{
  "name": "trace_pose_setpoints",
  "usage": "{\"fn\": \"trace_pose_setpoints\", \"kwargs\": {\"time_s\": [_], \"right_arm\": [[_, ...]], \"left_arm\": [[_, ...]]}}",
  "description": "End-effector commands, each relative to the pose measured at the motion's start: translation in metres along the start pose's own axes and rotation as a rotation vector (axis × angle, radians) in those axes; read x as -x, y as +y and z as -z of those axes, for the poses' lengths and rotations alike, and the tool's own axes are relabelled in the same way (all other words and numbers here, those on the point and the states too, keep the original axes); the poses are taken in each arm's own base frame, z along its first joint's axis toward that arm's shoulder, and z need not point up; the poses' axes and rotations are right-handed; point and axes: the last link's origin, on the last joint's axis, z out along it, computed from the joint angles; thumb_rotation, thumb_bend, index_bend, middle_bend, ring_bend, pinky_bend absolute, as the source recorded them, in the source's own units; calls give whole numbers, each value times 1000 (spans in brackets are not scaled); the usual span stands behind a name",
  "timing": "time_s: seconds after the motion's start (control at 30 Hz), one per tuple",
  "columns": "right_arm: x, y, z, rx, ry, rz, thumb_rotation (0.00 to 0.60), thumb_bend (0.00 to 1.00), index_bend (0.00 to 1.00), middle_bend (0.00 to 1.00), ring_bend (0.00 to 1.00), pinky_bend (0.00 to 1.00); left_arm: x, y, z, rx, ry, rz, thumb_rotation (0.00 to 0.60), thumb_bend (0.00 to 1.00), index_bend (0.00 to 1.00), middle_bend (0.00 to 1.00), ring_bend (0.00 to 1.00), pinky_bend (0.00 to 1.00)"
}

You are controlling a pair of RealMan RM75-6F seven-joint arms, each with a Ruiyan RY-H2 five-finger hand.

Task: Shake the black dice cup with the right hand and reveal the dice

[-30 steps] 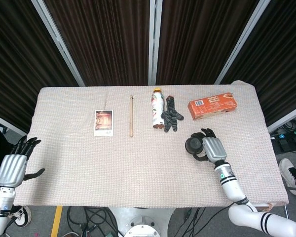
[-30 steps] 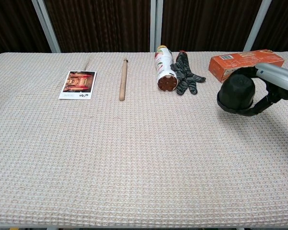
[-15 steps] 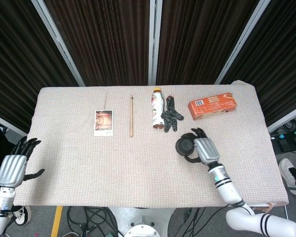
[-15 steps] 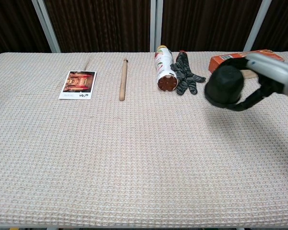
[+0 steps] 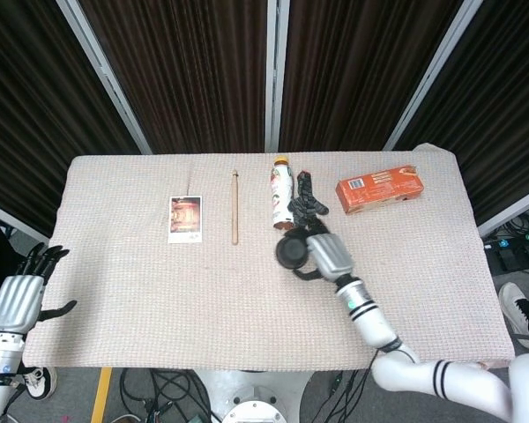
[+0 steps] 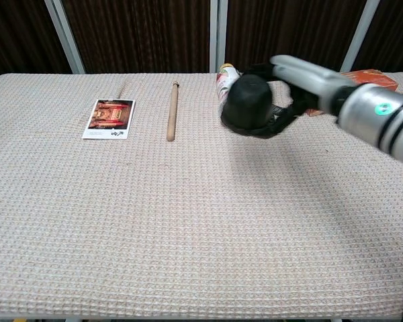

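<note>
The right hand (image 5: 328, 255) grips the cup (image 5: 292, 251), fingers wrapped round its body. Over the last second the hand and cup have travelled steadily toward the robot's left. The cup was first well clear of the bottle (image 5: 281, 193), below the orange box (image 5: 380, 189); it then passed under the glove (image 5: 305, 204); it now sits just below the bottle's base in the head view. In the chest view the cup (image 6: 250, 102) overlaps the bottle (image 6: 224, 75) and hides the glove almost wholly; the hand (image 6: 302, 86) and forearm fill the upper right of that view. The cup looks to be off the tabletop (image 6: 188, 221) with its mouth angled down, though the mouth itself is not shown in either view.

The sweep reads as one stroke of the shake. No dice can be seen, so the reveal is judged not yet done. The stroke has brought the cup close to the bottle and glove; a further push the same way risks knocking the bottle, which lies on its side and may roll. A return stroke toward the box looks the safer course.

The left hand (image 5: 18, 298) hangs open, fingers spread, off the tabletop's left edge, well apart from the bottle, and has barely shifted. The stick (image 5: 234, 207) and card (image 5: 185, 218), left of the bottle, lie unchanged.
</note>
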Motion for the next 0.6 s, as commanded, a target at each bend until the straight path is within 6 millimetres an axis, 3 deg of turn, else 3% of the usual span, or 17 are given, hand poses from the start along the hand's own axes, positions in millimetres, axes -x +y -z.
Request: {"fn": "trace_pose_setpoints", "kwargs": {"time_s": [0.03, 0.1, 0.2, 0.3, 0.4, 0.47, 0.57, 0.6], "right_arm": [[-31, 75, 42, 210, 49, 49, 600, 223, 356, 434, 75, 0], [-22, 59, 36, 155, 14, 51, 600, 223, 356, 435, 75, 0], [15, 5, 11, 3, -88, 26, 600, 224, 356, 435, 75, 0], [62, -68, -14, -161, -194, -35, 600, 223, 356, 435, 76, 0], [76, -109, -21, -257, -193, -30, 600, 221, 358, 435, 77, 0], [68, -106, -20, -256, -146, -13, 600, 216, 359, 435, 77, 0], [37, -55, -8, -141, -51, 42, 600, 214, 359, 435, 77, 0], [21, -25, 1, -69, -16, 72, 600, 214, 359, 435, 77, 0]], "left_arm": [[4, 3, -3, 14, -8, 6, 600, 126, 145, 107, 0, 183], [5, 6, -3, 24, -11, 6, 600, 126, 145, 108, 0, 183], [2, 7, -1, 30, 7, 6, 600, 127, 145, 108, 0, 183], [-4, 2, 3, 7, 28, 7, 600, 126, 145, 107, 0, 183], [-8, -2, 4, -9, 32, 0, 600, 126, 145, 108, 0, 183], [-8, -3, 4, -13, 31, 2, 600, 126, 145, 108, 0, 183], [-5, -3, 3, -7, 16, 5, 600, 126, 145, 107, 0, 183], [-2, -2, 2, -2, 7, 6, 600, 126, 145, 107, 0, 183]]}}
